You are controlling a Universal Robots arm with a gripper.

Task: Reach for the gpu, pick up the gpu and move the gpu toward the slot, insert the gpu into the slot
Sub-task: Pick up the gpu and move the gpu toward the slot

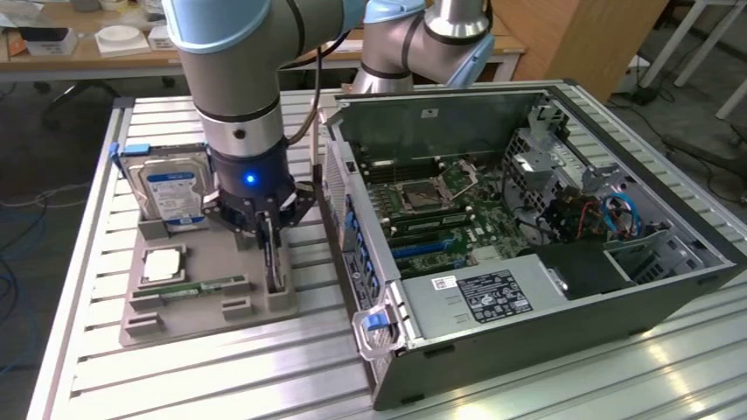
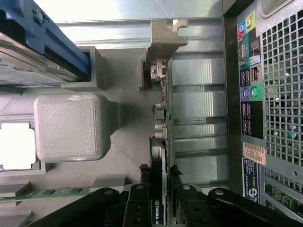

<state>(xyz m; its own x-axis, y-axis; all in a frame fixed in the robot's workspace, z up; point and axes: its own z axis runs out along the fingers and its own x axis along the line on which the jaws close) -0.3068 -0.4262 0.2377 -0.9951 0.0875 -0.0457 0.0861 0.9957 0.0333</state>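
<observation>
Item: gpu, green board with black shroud, standing on its long edge in a holder along the edge of the grey tray that faces the computer case. Its silver end bracket is at the end farthest from the end effector. End effector: directly above the card, pointing straight down, with black fingers on either face of the card near its upper edge, pinching the gpu, which sits in the holder. Tray position: on the slatted metal bench, toward the exterior view's left edge. Other tray contents: a blue-labelled hard drive upright at the tray's far edge, a square silver processor near the tray's left edge, and a narrow green memory stick toward its near edge. Case: open, lying on the bench just beside the tray and occupying the exterior view's right half. Green motherboard inside. The slot, among parallel dark and blue strips, is unoccupied and well apart from the card.
</observation>
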